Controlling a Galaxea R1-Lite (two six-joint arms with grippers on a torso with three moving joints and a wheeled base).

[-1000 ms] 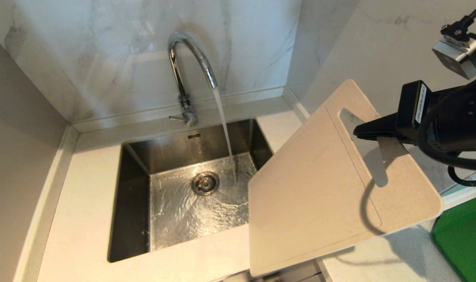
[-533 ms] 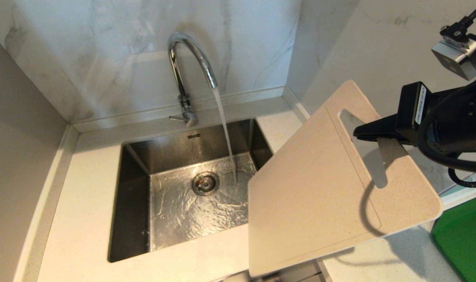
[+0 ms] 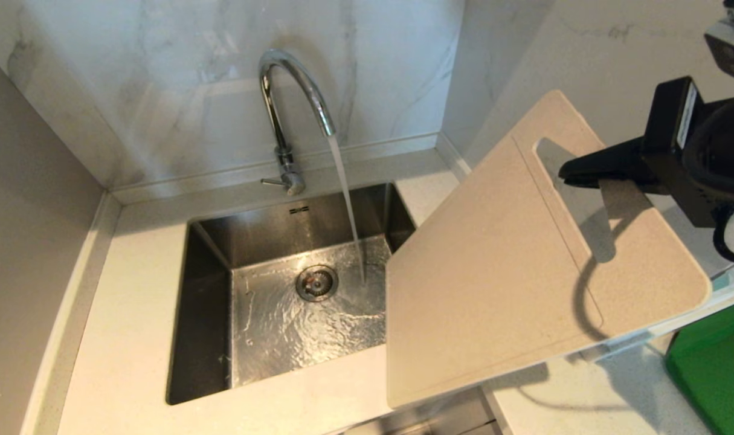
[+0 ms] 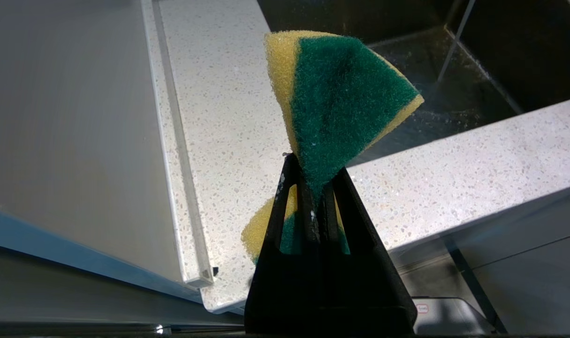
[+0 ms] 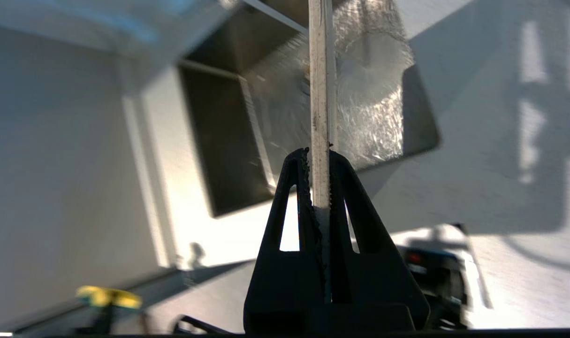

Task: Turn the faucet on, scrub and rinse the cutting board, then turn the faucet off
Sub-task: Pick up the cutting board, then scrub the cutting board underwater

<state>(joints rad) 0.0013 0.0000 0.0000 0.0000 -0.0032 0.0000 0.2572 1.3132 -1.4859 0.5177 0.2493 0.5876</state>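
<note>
Looking down from the head camera, I see the faucet (image 3: 294,103) running, its stream (image 3: 347,205) falling into the steel sink (image 3: 209,254) just beside the drain (image 3: 316,282), with the sink floor rippling wet. My right gripper (image 3: 569,172) comes in from the right, its fingers pinched on the cutting board (image 3: 499,272) at the handle cutout (image 3: 575,205). I hold the board in the air, tilted, its lower corner overhanging the sink's right front corner and hiding part of the basin; the stream falls near the board's left edge and does not touch it. From the right wrist camera I see the board edge-on (image 5: 322,94), a thin pale strip clamped between the two black serrated fingers (image 5: 308,188), with the sink blurred beyond. My left gripper (image 4: 315,188) is out of the head view; its own camera shows it squeezed shut on a yellow and green sponge (image 4: 336,94), which bulges above and below the fingers, hanging over the speckled countertop (image 4: 228,117) near the sink's front edge. A green mat (image 3: 714,362) lies on the counter at the far right, beyond the board's raised end. Marble walls (image 3: 161,78) close in the corner behind the faucet.
</note>
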